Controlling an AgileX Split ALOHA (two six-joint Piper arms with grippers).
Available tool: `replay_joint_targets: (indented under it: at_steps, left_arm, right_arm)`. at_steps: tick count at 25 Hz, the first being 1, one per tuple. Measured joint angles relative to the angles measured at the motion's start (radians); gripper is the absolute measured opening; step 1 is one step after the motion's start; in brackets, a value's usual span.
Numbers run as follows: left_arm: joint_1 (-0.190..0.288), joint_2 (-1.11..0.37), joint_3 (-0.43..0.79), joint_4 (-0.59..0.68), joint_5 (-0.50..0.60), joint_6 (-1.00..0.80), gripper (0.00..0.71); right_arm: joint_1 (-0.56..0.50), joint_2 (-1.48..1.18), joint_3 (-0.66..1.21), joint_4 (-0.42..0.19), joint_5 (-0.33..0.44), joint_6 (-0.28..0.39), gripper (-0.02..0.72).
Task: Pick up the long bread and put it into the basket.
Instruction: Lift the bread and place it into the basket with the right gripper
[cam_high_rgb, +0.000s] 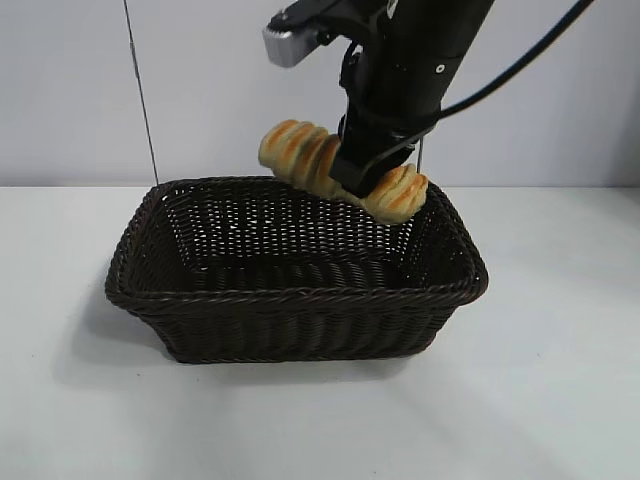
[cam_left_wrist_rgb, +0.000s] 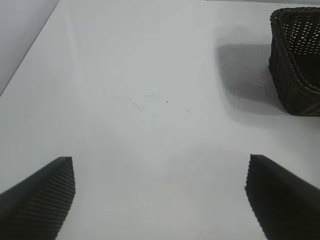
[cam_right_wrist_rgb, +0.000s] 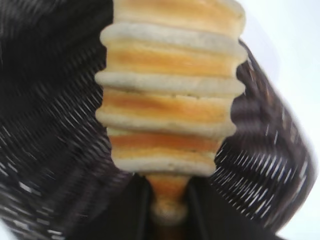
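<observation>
The long bread (cam_high_rgb: 300, 150) hangs in the air over the far right part of the basket (cam_high_rgb: 300, 325), just above the braided rim, tilted so that its right end dips lowest, close to the far right corner. The right tool (cam_high_rgb: 368, 178) has it pinched to the right of the middle, the jaws nearly together and biting into the loaf, with both ends sticking out free on either side.

The step in hand looks like the lowering into the basket. To do it well, the loaf should probably be carried a little nearer and to the left, so that neither end catches the rim, then brought down until it rests on the woven floor before the jaws part. The dipping right end is the one to watch, since it sits closest to the flared wall. A drop from this height could bounce the bread against the side.

The right wrist view gives what the exterior view cannot: the ridged, striped loaf (cam_right_wrist_rgb: 170, 95) seen lengthwise, squeezed narrow where the jaws hold it, with the basket's dark weave (cam_right_wrist_rgb: 55, 130) spread behind it, so the bread is truly over the inside. The left wrist view shows only the left tool (cam_left_wrist_rgb: 160, 195), its jaws spread wide with nothing between them, parked over the bare bench (cam_left_wrist_rgb: 140, 90) with a corner of the basket (cam_left_wrist_rgb: 297, 60) well off to one side.
</observation>
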Motion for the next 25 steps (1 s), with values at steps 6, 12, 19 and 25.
replay_joint_targets:
  at_steps: [6, 12, 19, 25]
  left_arm:
    - [0.000, 0.000, 0.000, 0.000, 0.000, 0.000, 0.666]
    - [0.000, 0.000, 0.000, 0.000, 0.000, 0.000, 0.666]
    - [0.000, 0.000, 0.000, 0.000, 0.000, 0.000, 0.666]
    - [0.000, 0.000, 0.000, 0.000, 0.000, 0.000, 0.666]
  right_arm:
    - [0.000, 0.107, -0.002, 0.018, -0.028, -0.014, 0.097]
    - [0.000, 0.156, -0.008, 0.027, -0.044, -0.018, 0.095]
    - [0.000, 0.157, -0.008, 0.028, -0.051, -0.007, 0.204]
    - [0.000, 0.155, -0.008, 0.030, -0.068, -0.002, 0.541]
